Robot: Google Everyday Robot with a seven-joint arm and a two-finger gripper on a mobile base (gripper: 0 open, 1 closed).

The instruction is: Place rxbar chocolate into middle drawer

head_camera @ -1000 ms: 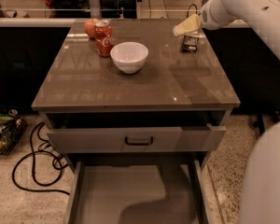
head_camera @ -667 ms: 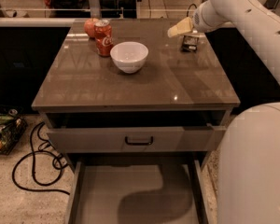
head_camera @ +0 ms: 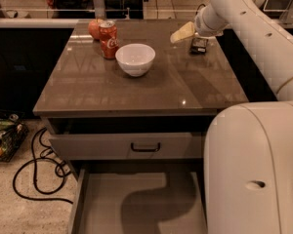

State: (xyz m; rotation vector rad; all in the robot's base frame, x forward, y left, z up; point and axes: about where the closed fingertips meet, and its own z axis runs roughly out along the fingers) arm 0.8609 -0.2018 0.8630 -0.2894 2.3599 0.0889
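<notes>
The gripper (head_camera: 177,35) has slid a little to the left since a moment ago. The big white arm (head_camera: 254,169) now fills more of the near right side. The rxbar chocolate (head_camera: 198,45) has not moved.

From where I stand, the gripper hangs over the back right part of the brown table (head_camera: 136,96). It is pale yellow and points left and a bit down. I cannot tell if it is open or closed. The rxbar chocolate is not in its grip. The bar lies flat on the table near the back right edge, just to the right of the gripper's tip and under the end of the arm. I cannot tell if the arm touches it.

A white bowl (head_camera: 135,58) sits on the back half of the table, near the middle. A red soda can (head_camera: 108,39) stands upright just behind and left of the bowl. A round red thing (head_camera: 94,28) sits close behind the can.

Under the table top, the top drawer (head_camera: 97,146) with a black handle (head_camera: 145,147) is pulled out a little. Below it, the middle drawer (head_camera: 105,204) is pulled out far, and a dark shadow lies on its grey floor. Black cords (head_camera: 39,179) lie on the speckled ground to the left.
</notes>
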